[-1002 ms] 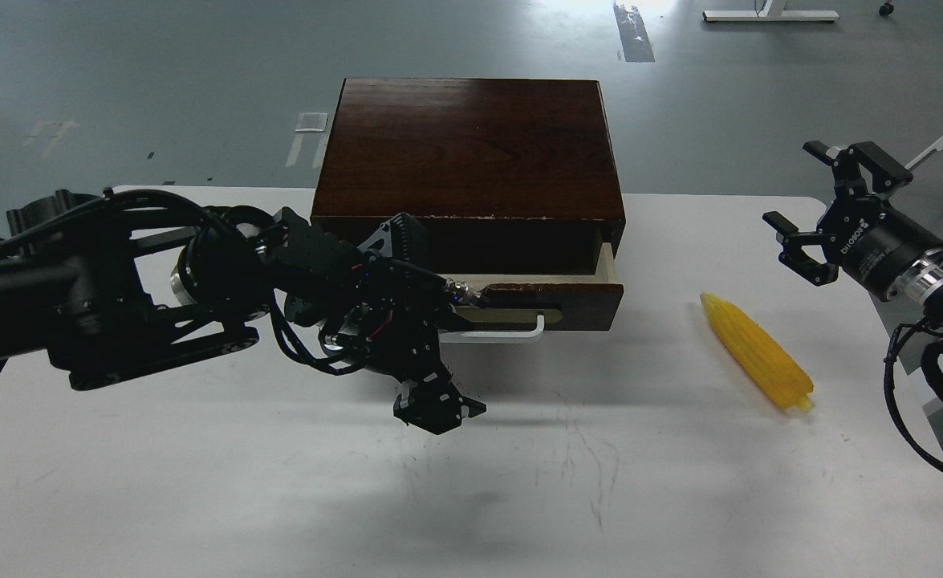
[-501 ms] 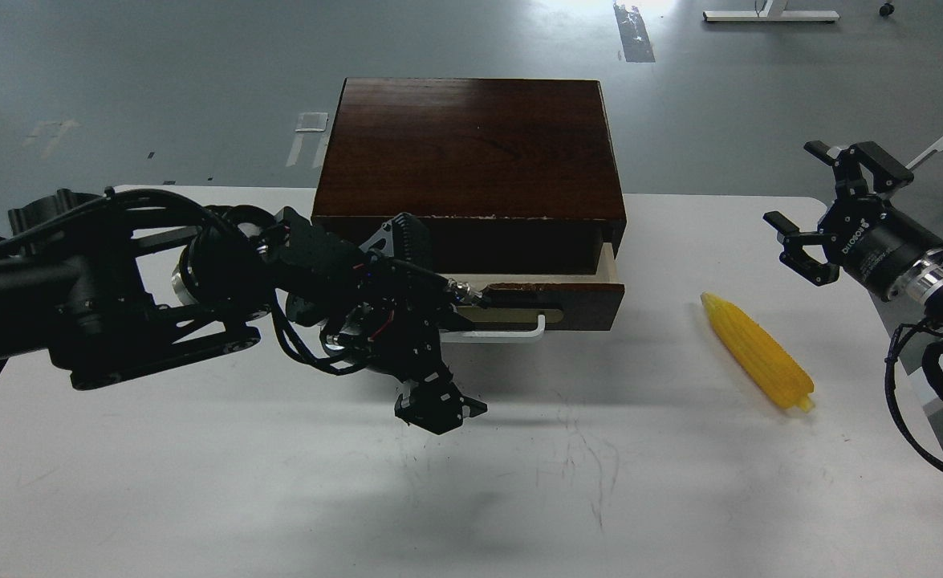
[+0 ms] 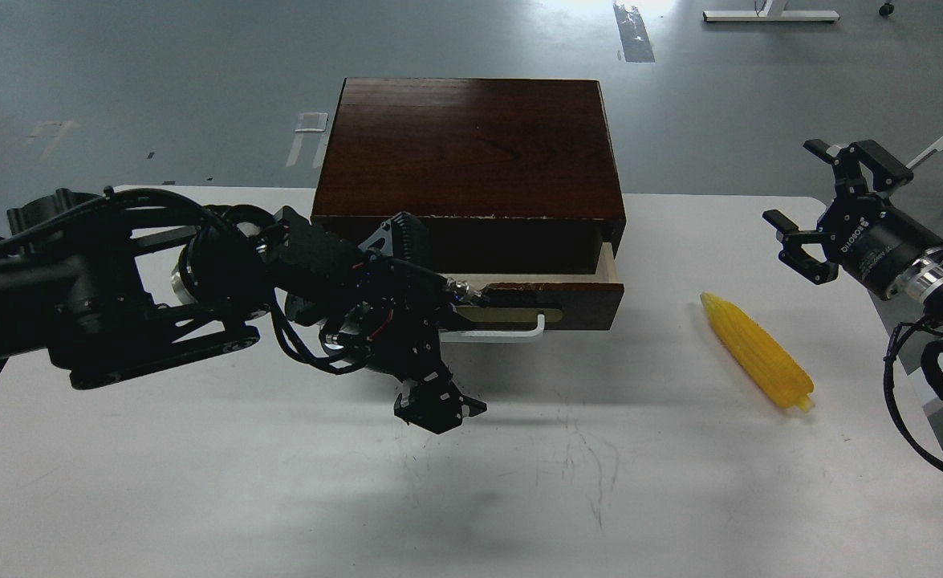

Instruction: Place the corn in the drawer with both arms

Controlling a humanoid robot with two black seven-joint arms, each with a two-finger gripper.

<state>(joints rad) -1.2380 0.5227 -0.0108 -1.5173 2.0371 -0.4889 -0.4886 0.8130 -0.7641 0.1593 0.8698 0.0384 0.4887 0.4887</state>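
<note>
The yellow corn (image 3: 758,352) lies on the white table (image 3: 198,482) at the right, pointed end toward the box. The dark brown box (image 3: 471,144) stands at the table's back middle. Its drawer (image 3: 567,299) is pulled out a little, showing a pale inner side; the white bar handle (image 3: 493,335) is partly hidden by my left arm. My left gripper (image 3: 439,411) hangs in front of and below the handle's left end, well above the table; its fingers form one dark clump. My right gripper (image 3: 797,186) is open and empty, raised behind and to the right of the corn.
The table's right edge runs to the right of the corn. Black cables (image 3: 912,401) hang from my right arm at the right edge. Grey floor lies beyond the table, with white stand legs (image 3: 768,14) at the far back.
</note>
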